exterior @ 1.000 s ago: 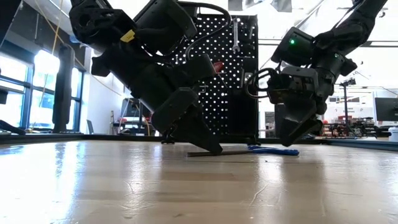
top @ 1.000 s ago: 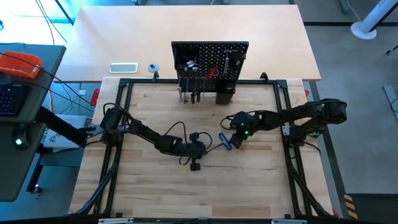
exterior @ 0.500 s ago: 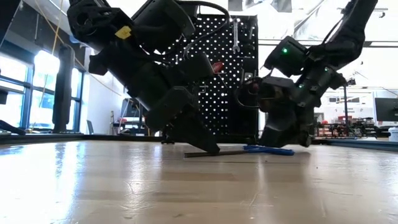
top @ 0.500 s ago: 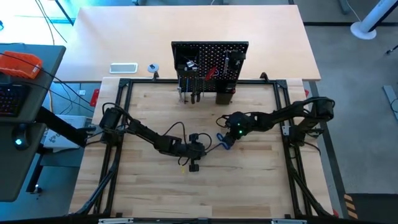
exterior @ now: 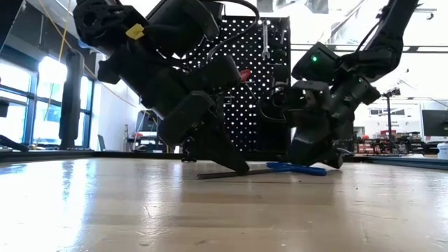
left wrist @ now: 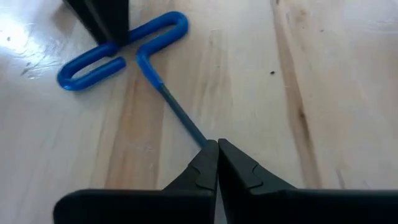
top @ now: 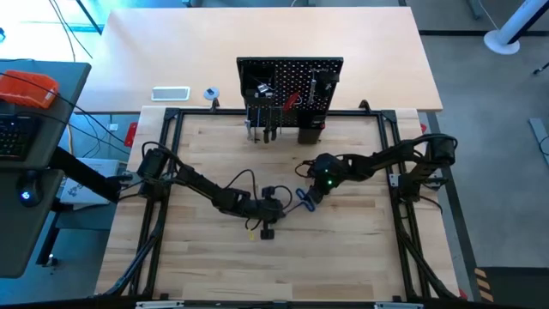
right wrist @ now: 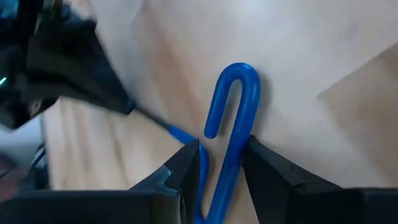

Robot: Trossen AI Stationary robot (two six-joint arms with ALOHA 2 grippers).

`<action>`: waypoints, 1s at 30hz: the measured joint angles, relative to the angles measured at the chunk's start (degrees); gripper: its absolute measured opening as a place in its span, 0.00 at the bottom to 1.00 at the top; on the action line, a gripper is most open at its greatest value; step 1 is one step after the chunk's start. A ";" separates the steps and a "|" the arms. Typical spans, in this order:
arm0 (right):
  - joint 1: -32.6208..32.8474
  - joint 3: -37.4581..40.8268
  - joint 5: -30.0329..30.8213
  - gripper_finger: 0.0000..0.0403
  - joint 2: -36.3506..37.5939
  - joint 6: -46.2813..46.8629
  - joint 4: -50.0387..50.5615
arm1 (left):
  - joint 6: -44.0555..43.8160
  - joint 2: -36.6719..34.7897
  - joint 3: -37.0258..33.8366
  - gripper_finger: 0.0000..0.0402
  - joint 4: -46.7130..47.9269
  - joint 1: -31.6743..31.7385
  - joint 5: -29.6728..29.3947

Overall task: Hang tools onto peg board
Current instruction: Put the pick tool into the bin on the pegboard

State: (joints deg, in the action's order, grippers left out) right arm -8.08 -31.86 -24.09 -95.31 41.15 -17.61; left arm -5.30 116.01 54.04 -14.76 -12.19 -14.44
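Nearest, centre of the low view: left gripper (exterior: 234, 166) down at table (exterior: 224, 217) level, fingers pinched shut on the bare shaft end of the blue-handled T hex key (left wrist: 134, 53). In the left wrist view, shaft disappearing right between the closed tips at lower centre, blue loop handle lying flat toward upper left. Looks like a pin-down hold: anchors the thin end against the wood so the tool can't skid or rotate while the other arm takes the handle. Just behind, right of centre in the low view: right gripper (exterior: 308, 155) tilted down over the handle end. Right wrist view shows fingers part-way apart, straddling one leg of the blue loop at bottom centre; contact with the plastic likely but not certain, so not calling it a firm clamp yet. Handle probably chosen because it is the thickest part and the loop is what goes over a hook. High view: key (top: 300, 199) lying flat at frame centre, directly between the two grippers, left one (top: 276, 210) on its lower-left end, right one (top: 310, 192) on its upper-right end; both touching or nearly so. Farthest, top centre of the high view: peg board (top: 290, 86) upright at the table's far edge, well apart from the key, already carrying a silver wrench (exterior: 264, 38) and a red-handled screwdriver (top: 292, 99). Key not yet lifted; hanging step not begun.
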 joint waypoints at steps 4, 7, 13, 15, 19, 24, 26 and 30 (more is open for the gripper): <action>0.14 0.00 -4.35 0.28 1.44 0.11 1.07 | 0.47 0.00 0.04 0.00 -0.89 -0.07 0.26; 0.14 0.00 -5.63 0.28 2.81 -0.02 1.05 | 1.04 0.02 0.04 0.00 -2.27 -0.07 0.14; 0.24 -0.13 -6.73 0.28 3.61 -0.60 0.67 | 1.97 0.11 0.04 0.00 -3.84 -0.02 -0.66; 0.25 -0.20 -6.99 0.28 3.51 -1.43 0.62 | 2.03 0.13 0.04 0.00 -4.07 0.00 -0.67; 0.38 -0.22 -7.24 0.28 3.48 -6.35 0.58 | 2.45 0.17 0.03 0.00 -4.77 0.19 -0.72; 0.80 -0.22 -7.21 0.28 3.48 -11.27 0.24 | 2.97 0.27 0.00 0.00 -6.37 1.15 -0.59; 0.94 -0.22 -7.17 0.28 3.48 -11.75 -0.01 | 3.38 0.31 -0.04 0.00 -7.18 1.70 -0.59; 1.14 -0.22 -6.80 0.28 3.48 -13.97 -0.67 | 4.07 0.33 -0.05 0.00 -9.34 2.67 -0.66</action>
State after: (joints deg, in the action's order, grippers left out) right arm -6.94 -32.08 -30.89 -91.83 27.18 -18.28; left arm -1.23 116.33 53.99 -24.10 -9.51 -15.09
